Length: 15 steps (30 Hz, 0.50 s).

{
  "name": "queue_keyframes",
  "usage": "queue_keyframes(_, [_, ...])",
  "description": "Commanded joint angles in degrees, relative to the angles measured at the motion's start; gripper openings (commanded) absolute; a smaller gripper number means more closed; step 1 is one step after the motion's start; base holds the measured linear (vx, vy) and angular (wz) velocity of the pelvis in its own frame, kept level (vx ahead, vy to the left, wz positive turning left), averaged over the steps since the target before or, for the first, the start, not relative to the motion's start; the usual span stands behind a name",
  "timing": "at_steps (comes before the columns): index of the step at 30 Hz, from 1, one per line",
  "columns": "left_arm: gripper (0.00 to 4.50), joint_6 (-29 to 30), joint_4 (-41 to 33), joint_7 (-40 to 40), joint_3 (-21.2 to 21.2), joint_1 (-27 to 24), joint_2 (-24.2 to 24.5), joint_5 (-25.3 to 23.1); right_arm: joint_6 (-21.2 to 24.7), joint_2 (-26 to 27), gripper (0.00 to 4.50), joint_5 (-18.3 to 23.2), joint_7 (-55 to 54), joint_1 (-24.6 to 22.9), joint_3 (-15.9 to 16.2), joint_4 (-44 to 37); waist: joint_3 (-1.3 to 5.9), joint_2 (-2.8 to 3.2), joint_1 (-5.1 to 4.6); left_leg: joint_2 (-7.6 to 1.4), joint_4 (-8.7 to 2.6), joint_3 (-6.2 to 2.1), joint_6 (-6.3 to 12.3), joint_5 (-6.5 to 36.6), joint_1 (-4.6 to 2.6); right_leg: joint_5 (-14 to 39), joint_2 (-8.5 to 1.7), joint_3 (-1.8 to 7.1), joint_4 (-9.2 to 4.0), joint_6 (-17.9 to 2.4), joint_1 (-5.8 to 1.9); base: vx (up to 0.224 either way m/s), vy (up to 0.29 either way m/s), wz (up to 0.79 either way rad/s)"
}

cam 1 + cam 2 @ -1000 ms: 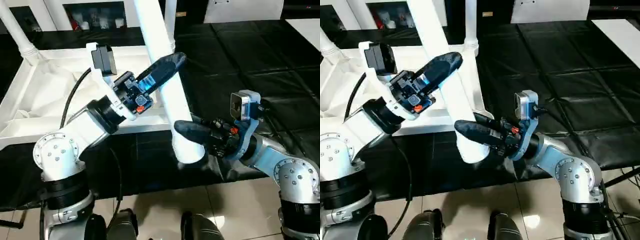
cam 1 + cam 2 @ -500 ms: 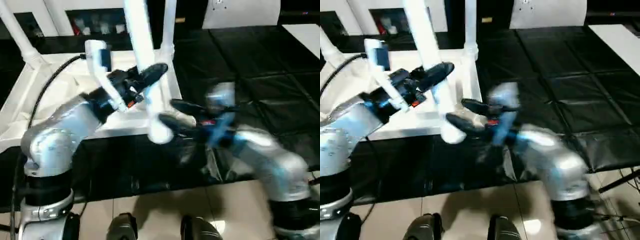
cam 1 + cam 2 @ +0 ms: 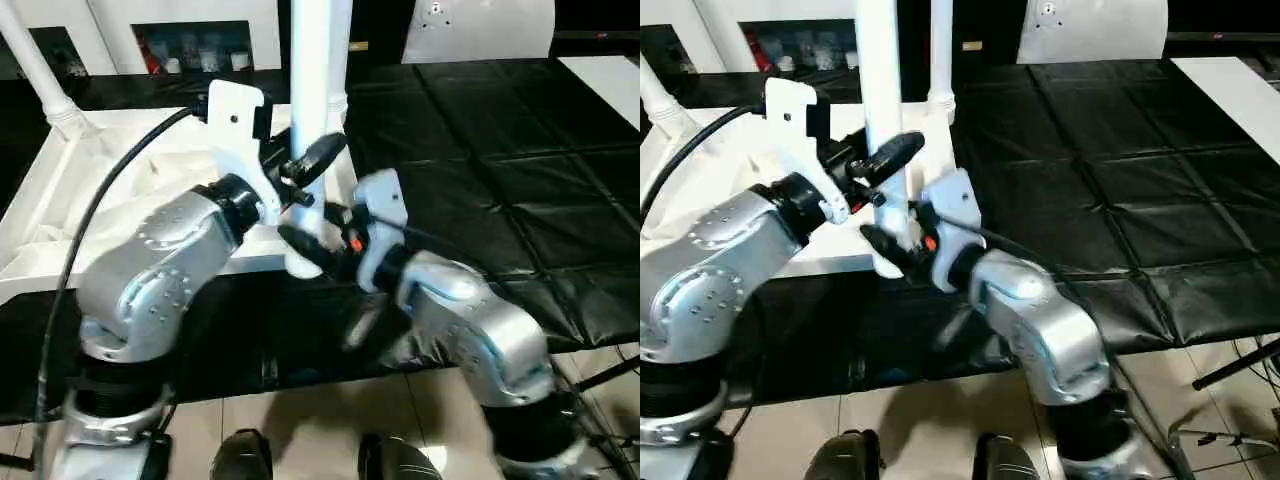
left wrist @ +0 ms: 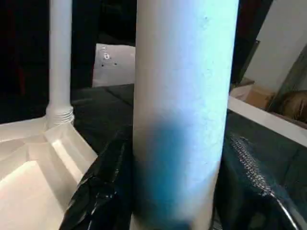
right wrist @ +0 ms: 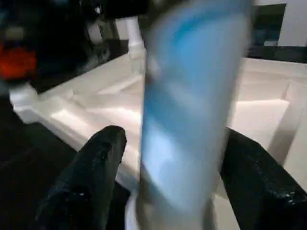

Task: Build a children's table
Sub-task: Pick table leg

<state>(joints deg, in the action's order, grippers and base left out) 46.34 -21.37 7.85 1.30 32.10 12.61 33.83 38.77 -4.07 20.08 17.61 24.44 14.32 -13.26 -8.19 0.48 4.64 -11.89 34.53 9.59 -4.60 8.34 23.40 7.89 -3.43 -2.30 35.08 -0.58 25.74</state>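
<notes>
The white table top lies underside up on the black mat. One leg stands in its far left socket and another in the far right socket. A third white leg stands nearly upright by the top's near right corner, its lower end just above the edge. My left gripper is shut on this leg, with black fingers on either side of it. My right gripper is shut on the leg lower down, near its end, its fingers flanking it.
A black padded mat covers the worktop to the right. A white cabinet with dark compartments stands at the back, beside a white board. Pale tiles lie near my feet.
The held leg has swung from a tilt to nearly upright and moved forward to the table top's near right corner. Both arms reached forward with it.
</notes>
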Motion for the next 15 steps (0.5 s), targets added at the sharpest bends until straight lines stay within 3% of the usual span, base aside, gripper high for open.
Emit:
queue_keyframes(1, [1.86,0.4,-1.5,-0.4,0.6,1.0,-0.3,-0.9,1.0,0.4,2.66,-0.5,-1.0,0.0,-0.5,0.4,6.0,0.21,-0.39,0.36,-3.42,0.17,-2.57,13.7,-1.2,22.1,-2.15,1.53,-4.54,-1.5,-3.29,0.0,0.0,0.0])
queue_keyframes(6, [1.86,0.9,-1.8,-1.3,0.8,0.9,-0.7,-1.5,2.3,2.4,2.16,0.1,-2.2,0.5,-1.7,0.8,6.02,0.16,-0.6,0.4,-3.49,0.11,-2.68,13.7,-1.15,21.5,-2.11,1.48,-4.47,-1.4,-3.33,0.0,0.0,0.0])
queue_keyframes(15, [1.86,1.8,-1.2,-2.1,0.0,1.1,-0.2,-2.9,2.7,2.3,1.91,0.9,-0.8,0.5,-2.5,1.3,5.97,0.07,-1.19,0.52,-3.43,0.12,-2.59,13.9,-1.02,22.6,-2.07,1.43,-4.64,-0.9,-3.32,0.0,0.0,0.0])
